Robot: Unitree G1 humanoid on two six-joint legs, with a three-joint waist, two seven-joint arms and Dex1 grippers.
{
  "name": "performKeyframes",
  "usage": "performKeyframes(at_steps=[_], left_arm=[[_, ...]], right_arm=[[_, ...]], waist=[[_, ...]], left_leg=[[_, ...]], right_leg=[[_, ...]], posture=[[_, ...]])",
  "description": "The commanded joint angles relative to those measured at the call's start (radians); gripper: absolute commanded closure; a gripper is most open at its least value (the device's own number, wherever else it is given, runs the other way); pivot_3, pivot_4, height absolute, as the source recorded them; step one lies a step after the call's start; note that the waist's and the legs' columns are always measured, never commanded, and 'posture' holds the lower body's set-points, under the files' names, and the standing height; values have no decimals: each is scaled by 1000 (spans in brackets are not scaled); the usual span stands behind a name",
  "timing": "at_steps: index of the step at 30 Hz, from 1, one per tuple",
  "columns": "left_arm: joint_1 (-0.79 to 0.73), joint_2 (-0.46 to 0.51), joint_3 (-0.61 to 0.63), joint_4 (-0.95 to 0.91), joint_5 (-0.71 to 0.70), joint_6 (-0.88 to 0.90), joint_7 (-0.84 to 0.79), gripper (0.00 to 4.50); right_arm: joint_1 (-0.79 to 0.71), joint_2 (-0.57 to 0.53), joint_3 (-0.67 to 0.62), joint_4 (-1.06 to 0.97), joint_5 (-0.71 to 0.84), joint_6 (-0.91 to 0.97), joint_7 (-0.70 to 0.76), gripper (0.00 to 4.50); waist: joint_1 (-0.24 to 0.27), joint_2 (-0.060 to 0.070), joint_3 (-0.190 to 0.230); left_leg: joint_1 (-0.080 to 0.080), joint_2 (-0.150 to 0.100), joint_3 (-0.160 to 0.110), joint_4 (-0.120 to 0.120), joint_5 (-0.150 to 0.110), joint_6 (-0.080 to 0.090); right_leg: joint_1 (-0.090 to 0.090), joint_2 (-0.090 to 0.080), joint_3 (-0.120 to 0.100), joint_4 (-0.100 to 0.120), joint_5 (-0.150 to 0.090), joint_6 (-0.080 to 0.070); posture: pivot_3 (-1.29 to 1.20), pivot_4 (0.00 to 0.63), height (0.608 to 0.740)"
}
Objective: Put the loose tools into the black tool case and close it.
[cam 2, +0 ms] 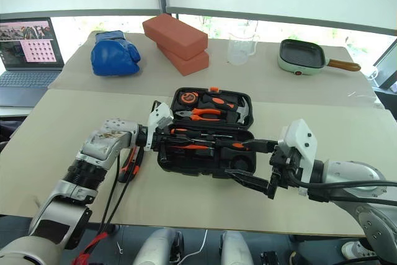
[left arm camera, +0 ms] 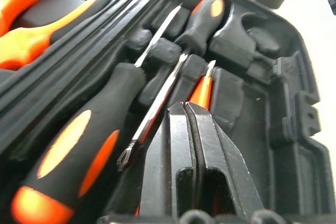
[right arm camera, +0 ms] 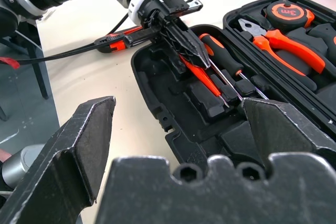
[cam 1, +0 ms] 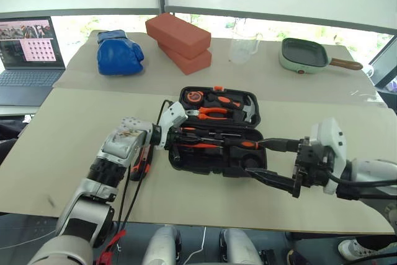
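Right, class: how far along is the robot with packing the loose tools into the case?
Done: two black-and-orange screwdrivers already lie in the open black tool case. In hand: nothing; the left hand is shut above the red tester screwdriver, inside the case. Left: the utility knife lies on the table beside the case, and the lid is open. The right hand is open, holding nothing.

- The utility knife (cam 2: 129,164) lies half hidden behind the left arm.
- The laptop (cam 1: 28,60) is cut off by the picture's edge.
- The slim red tester screwdriver (left arm camera: 202,92) is partly covered by the left hand (left arm camera: 195,124).
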Motion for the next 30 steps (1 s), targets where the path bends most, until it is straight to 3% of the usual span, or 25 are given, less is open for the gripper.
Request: performKeyframes(at_steps=[1,7,22,26,30], left_arm=[[3,16,-24,9,2,62,-20,4416],[66,48,-50,-43,32,-15,-28,4416],[84,14,53,-67,-22,-142,15,4416],[99,36,48,-52,8,-181,15,4416],[117,134,175,-167,-71,-83,27,4416]], right_arm=[[3,4,-22,-30,-1,-30,1,0],[9,13,-12,-32,-14,-37,-2,0],[-13,17,12,-21,-18,-38,5,0],[-22,17,20,-18,-20,-38,6,0],[-70,-8,24,13,-41,-52,42,0]], waist=[[0,0,0],[-7,1,0],[-5,1,-1],[-2,1,-1],[-10,0,0]], left_leg=[[0,0,0,0,0,0],[1,1,0,-2,0,0],[1,1,0,-1,0,0],[1,1,0,-1,0,0],[1,1,0,-2,0,0]], right_leg=[[0,0,0,0,0,0],[0,0,1,0,-1,-2],[0,0,0,1,-1,-2],[-1,0,0,1,-1,-2],[-1,0,0,1,-1,-2]], posture=[[0,150,738],[0,150,738],[0,150,738],[0,150,738],[0,150,738]])
